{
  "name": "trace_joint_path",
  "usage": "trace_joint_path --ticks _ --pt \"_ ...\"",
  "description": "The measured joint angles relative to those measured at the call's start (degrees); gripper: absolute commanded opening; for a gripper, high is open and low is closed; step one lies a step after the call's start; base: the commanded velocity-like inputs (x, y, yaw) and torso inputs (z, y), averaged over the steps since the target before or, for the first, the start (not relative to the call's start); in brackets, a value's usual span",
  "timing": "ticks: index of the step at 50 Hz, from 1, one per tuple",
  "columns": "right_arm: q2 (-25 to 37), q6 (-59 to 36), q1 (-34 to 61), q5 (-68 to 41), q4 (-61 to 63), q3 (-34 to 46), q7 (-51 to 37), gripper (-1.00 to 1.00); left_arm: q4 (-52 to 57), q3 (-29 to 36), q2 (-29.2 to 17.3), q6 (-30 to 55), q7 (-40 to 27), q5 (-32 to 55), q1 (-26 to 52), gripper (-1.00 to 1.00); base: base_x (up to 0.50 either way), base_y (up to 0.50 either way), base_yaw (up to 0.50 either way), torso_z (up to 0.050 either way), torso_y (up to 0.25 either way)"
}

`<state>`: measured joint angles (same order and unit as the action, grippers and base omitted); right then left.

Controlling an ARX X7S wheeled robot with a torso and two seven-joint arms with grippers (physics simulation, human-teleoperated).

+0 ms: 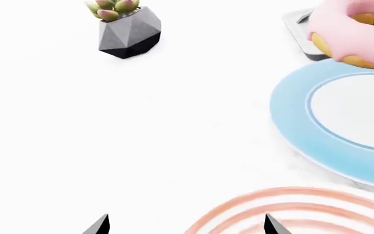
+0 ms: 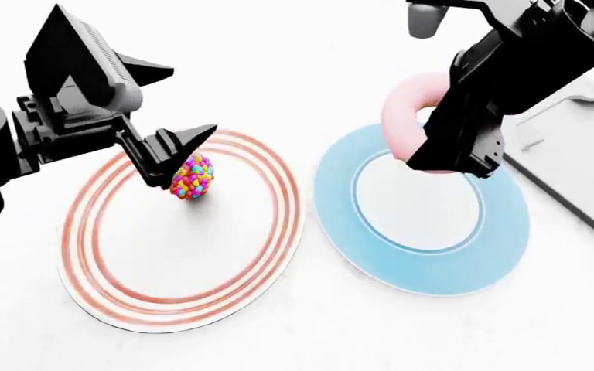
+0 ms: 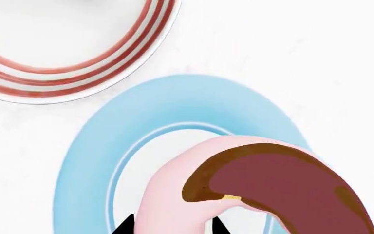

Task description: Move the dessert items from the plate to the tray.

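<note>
Pink-frosted ring donut with a tan base [image 3: 252, 195] fills the right wrist view, lifted on edge above the pale blue round plate [image 2: 421, 212].

The right gripper [image 2: 462, 158] has its fingers pinching the donut's ring, holding it clear of the plate, probably so it can be carried across to the light grey rectangular tray [image 2: 575, 166] just beside that plate (only the tray's near corner shows). The left gripper [image 2: 173, 158] hovers at the small round ball covered in multicoloured candy beads [image 2: 192, 176], which sits on the white round plate with red rings [image 2: 90, 255]; its fingers stand spread, seemingly lined up for a grasp. A succulent in a faceted grey pot [image 1: 127, 31] stands on the white desk [image 1: 109, 136], well apart.
</note>
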<state>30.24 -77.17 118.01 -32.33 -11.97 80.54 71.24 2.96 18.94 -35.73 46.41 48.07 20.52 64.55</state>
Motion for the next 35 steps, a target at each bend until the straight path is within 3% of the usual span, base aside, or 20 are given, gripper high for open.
trace_joint_path --ticks 16,35 --pt "0.1 0.3 -0.5 -0.4 -0.2 -0.3 -0.7 -1.0 6.2 0.3 -3.1 8.0 0.7 3.0 -1.9 1.0 0.0 0.0 0.0 0.0 0.0" --pt "0.5 -0.1 -1.3 -1.2 0.3 -1.1 -1.9 -1.0 7.7 2.2 -4.3 4.5 -0.1 1.3 -6.5 1.0 0.0 0.0 0.0 0.0 0.0"
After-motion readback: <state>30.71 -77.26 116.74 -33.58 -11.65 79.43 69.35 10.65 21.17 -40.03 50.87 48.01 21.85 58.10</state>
